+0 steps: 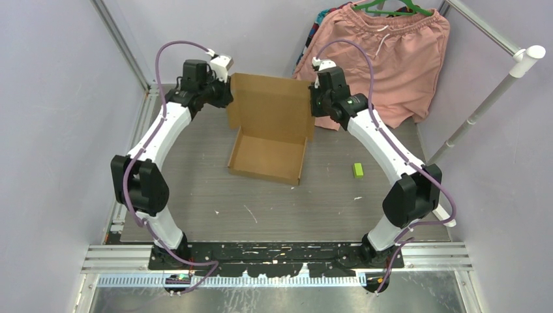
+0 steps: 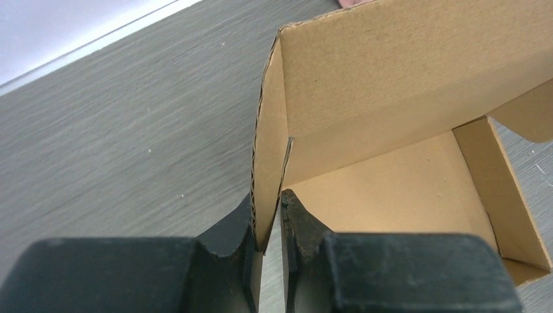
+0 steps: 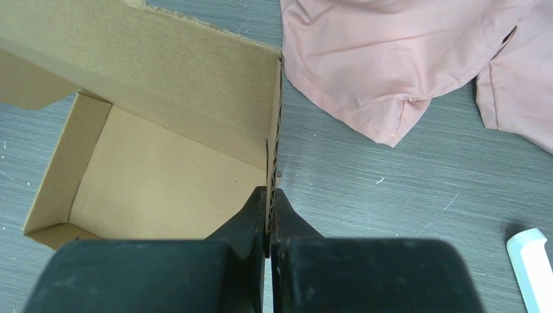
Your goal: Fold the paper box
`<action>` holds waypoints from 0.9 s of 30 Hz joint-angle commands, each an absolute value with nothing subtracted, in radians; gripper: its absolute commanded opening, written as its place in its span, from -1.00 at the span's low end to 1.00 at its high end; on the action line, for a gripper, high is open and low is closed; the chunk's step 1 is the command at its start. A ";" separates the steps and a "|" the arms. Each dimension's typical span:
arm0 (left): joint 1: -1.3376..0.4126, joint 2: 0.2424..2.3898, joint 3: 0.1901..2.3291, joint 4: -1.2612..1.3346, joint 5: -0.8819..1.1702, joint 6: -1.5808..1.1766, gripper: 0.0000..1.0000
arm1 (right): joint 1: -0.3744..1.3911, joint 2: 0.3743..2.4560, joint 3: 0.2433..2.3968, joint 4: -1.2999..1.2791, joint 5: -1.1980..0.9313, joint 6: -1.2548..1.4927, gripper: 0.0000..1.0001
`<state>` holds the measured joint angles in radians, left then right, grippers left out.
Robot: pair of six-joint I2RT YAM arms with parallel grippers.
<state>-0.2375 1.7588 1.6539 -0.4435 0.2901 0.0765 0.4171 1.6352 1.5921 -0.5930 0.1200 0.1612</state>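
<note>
Left jaws: I'm seeing them about to clamp the left side panel of the paper box [image 2: 391,189], edge-on in the left wrist view.
Right jaws: pinching the box's right side panel, plain in the right wrist view.
Paper box: sitting in the middle of the table [image 1: 195,195], with its rear lid standing upright.
Green block [image 1: 358,170]: lying right of the box, showing overhead only.
Pink shorts [image 1: 391,59]: hanging behind, hem resting on the table.

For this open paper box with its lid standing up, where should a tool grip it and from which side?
Take the paper box by its thin upright side flaps, edge-on from the outer left and right: each sheet stands free, thin enough to pinch. The right tool pinches there, and the left tool is about to.
</note>
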 commanded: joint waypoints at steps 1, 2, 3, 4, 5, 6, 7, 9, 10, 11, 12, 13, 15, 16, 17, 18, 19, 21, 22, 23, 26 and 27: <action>-0.259 1.660 1.611 -0.421 0.199 0.027 -0.69 | 0.435 1.622 1.639 -0.568 0.203 0.203 -0.97; -0.262 1.650 1.601 -0.419 0.186 0.017 -0.69 | 0.438 1.622 1.640 -0.566 0.213 0.210 -0.97; -0.266 1.641 1.595 -0.421 0.177 0.010 -0.68 | 0.443 1.624 1.641 -0.566 0.222 0.217 -0.97; -0.269 1.634 1.590 -0.423 0.173 0.006 -0.68 | 0.447 1.624 1.644 -0.566 0.233 0.226 -0.97; -0.273 1.628 1.588 -0.425 0.165 -0.008 -0.68 | 0.451 1.626 1.646 -0.566 0.238 0.234 -0.97; -0.277 1.623 1.588 -0.431 0.160 -0.026 -0.68 | 0.453 1.625 1.649 -0.567 0.242 0.241 -0.97; -0.282 1.619 1.589 -0.436 0.154 -0.036 -0.68 | 0.458 1.626 1.653 -0.568 0.253 0.250 -0.97; -0.296 1.612 1.591 -0.446 0.136 -0.057 -0.68 | 0.465 1.629 1.658 -0.569 0.264 0.265 -0.98; -0.305 1.609 1.589 -0.450 0.126 -0.065 -0.68 | 0.469 1.628 1.659 -0.570 0.270 0.274 -0.98; -0.314 1.606 1.589 -0.455 0.111 -0.073 -0.68 | 0.473 1.628 1.660 -0.571 0.280 0.280 -0.98; -0.327 1.605 1.589 -0.464 0.094 -0.080 -0.68 | 0.478 1.628 1.659 -0.570 0.286 0.283 -0.97; -0.339 1.605 1.589 -0.471 0.081 -0.084 -0.68 | 0.484 1.628 1.656 -0.568 0.295 0.287 -0.97; -0.367 1.603 1.583 -0.483 0.045 -0.097 -0.69 | 0.493 1.624 1.648 -0.563 0.318 0.295 -0.97; -0.379 1.602 1.576 -0.486 0.022 -0.100 -0.69 | 0.498 1.622 1.643 -0.560 0.325 0.297 -0.97; -0.392 1.601 1.565 -0.483 0.009 -0.110 -0.70 | 0.504 1.620 1.637 -0.554 0.341 0.301 -0.97; -0.403 1.598 1.554 -0.478 -0.024 -0.119 -0.71 | 0.510 1.618 1.631 -0.547 0.353 0.303 -0.97; -0.413 1.593 1.543 -0.474 -0.040 -0.127 -0.72 | 0.515 1.618 1.626 -0.543 0.363 0.306 -0.97; -0.429 1.583 1.523 -0.469 -0.079 -0.151 -0.72 | 0.523 1.616 1.617 -0.535 0.383 0.311 -0.97; -0.433 1.577 1.514 -0.464 -0.084 -0.162 -0.73 | 0.526 1.614 1.613 -0.532 0.390 0.314 -0.97; -0.438 1.570 1.506 -0.459 -0.091 -0.173 -0.72 | 0.529 1.612 1.607 -0.527 0.400 0.320 -0.97; -0.450 1.559 1.499 -0.456 -0.110 -0.199 -0.72 | 0.533 1.605 1.597 -0.513 0.411 0.339 -0.97; -0.454 1.557 1.499 -0.458 -0.122 -0.206 -0.72 | 0.536 1.602 1.593 -0.508 0.417 0.345 -0.97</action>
<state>-0.4301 1.6073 1.4994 -0.4847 -0.0860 -0.1501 0.5159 1.6371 1.5929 -0.5995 0.3862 0.2920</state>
